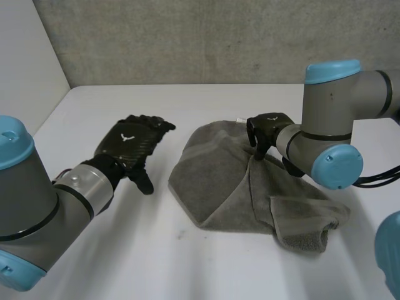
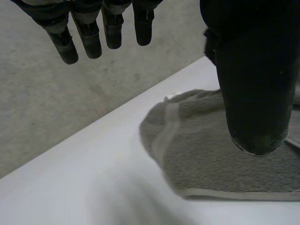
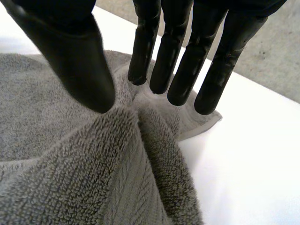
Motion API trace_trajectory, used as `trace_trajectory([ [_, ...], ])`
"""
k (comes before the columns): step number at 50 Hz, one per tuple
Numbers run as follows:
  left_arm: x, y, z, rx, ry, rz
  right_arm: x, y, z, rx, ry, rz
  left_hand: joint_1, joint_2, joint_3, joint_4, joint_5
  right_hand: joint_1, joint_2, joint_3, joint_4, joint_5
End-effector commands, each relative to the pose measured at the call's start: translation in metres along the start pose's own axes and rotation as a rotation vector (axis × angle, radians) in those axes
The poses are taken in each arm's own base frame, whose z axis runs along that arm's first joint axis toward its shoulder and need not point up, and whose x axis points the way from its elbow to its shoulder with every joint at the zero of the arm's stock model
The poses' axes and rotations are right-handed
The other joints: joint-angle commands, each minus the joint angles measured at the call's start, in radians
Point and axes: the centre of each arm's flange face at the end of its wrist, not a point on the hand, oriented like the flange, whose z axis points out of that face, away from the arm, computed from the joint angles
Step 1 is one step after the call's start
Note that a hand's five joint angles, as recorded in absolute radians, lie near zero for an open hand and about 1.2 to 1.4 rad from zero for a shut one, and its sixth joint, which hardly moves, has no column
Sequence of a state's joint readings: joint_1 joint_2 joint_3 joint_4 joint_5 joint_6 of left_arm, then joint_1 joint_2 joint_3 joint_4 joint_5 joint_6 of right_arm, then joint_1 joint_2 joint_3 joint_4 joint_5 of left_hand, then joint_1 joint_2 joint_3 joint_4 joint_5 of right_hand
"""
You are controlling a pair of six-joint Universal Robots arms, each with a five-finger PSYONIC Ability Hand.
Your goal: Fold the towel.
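So the towel (image 1: pixel 225 181) lay bunched on the table (image 1: pixel 156 250); the right hand (image 1: pixel 267 127) was nearer, pinching a ridge by its far edge. The left hand (image 1: pixel 130 145) hung beside it, fingers loose, empty.

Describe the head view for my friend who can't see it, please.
A crumpled grey towel lies on a white table, and the robot's black right hand pinches a raised fold of it near the far side. The left hand is open beside the towel, holding nothing.
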State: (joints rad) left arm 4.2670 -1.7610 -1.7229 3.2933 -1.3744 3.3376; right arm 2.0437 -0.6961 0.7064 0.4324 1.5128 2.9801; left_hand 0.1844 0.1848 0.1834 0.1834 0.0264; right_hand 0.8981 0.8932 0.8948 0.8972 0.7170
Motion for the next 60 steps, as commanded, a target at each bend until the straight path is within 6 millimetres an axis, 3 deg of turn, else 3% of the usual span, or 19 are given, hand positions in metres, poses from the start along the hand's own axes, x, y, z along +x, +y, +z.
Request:
trace_trajectory([
  [1,0.006,0.005,0.003,-0.01,0.051,-0.008,-0.002,0.007,-0.009,-0.033,-0.001,-0.028,0.032,0.032,0.033,0.033,0.015,-0.608,-0.603,-0.604,-0.607,-0.601],
  [9,0.005,0.005,0.003,-0.01,0.048,-0.013,-0.005,0.032,0.005,-0.074,-0.009,-0.05,0.032,0.032,0.033,0.033,0.015,-0.528,-0.523,-0.525,-0.527,-0.522],
  [12,0.005,0.005,0.003,-0.01,0.048,-0.013,-0.005,0.036,0.008,-0.082,-0.007,-0.048,0.032,0.032,0.033,0.033,0.015,-0.346,-0.341,-0.343,-0.345,-0.34],
  [14,0.006,0.005,0.003,-0.008,0.051,-0.012,-0.004,0.032,0.007,-0.07,-0.005,-0.045,0.029,0.029,0.03,0.03,0.013,0.039,0.044,0.042,0.04,0.046],
  [15,0.006,0.005,0.003,-0.008,0.051,-0.012,-0.004,0.032,0.007,-0.07,-0.005,-0.045,0.029,0.029,0.03,0.03,0.013,0.041,0.046,0.044,0.042,0.048],
  [17,0.007,0.007,0.005,-0.015,0.055,-0.013,0.0,0.018,0.002,-0.029,0.007,-0.033,0.032,0.032,0.033,0.033,0.015,0.482,0.487,0.486,0.483,0.489],
  [18,0.007,0.007,0.005,-0.015,0.055,-0.013,0.0,0.018,0.002,-0.028,0.007,-0.033,0.032,0.032,0.033,0.033,0.015,0.484,0.489,0.488,0.485,0.491],
  [20,0.01,0.013,0.009,-0.023,0.064,-0.011,0.004,-0.004,-0.012,0.036,0.02,-0.036,0.035,0.035,0.036,0.036,0.018,0.498,0.503,0.501,0.499,0.505],
  [26,0.012,0.026,0.021,-0.047,0.077,-0.016,0.005,-0.026,-0.042,0.1,0.029,-0.041,0.035,0.035,0.036,0.036,0.018,0.498,0.503,0.501,0.499,0.505],
  [40,0.017,0.045,0.051,-0.087,0.12,-0.111,0.005,-0.044,-0.111,0.246,0.057,-0.06,0.047,0.046,0.048,0.048,0.03,0.498,0.503,0.501,0.499,0.505],
  [42,0.022,0.049,0.057,-0.092,0.163,-0.139,0.004,-0.05,-0.131,0.299,0.064,-0.068,0.047,0.046,0.048,0.048,0.03,0.498,0.503,0.501,0.499,0.505],
  [48,0.037,0.058,0.065,-0.113,0.244,-0.154,0.003,-0.057,-0.167,0.368,0.08,-0.073,0.055,0.055,0.056,0.057,0.039,0.498,0.503,0.501,0.499,0.505],
  [57,0.051,0.069,0.071,-0.16,0.283,-0.157,0.002,-0.065,-0.207,0.453,0.096,-0.08,0.097,0.096,0.098,0.098,0.08,0.498,0.503,0.501,0.499,0.505],
  [60,0.056,0.071,0.073,-0.164,0.292,-0.154,0.002,-0.065,-0.221,0.483,0.106,-0.08,0.269,0.269,0.27,0.27,0.252,0.498,0.503,0.501,0.499,0.505],
])
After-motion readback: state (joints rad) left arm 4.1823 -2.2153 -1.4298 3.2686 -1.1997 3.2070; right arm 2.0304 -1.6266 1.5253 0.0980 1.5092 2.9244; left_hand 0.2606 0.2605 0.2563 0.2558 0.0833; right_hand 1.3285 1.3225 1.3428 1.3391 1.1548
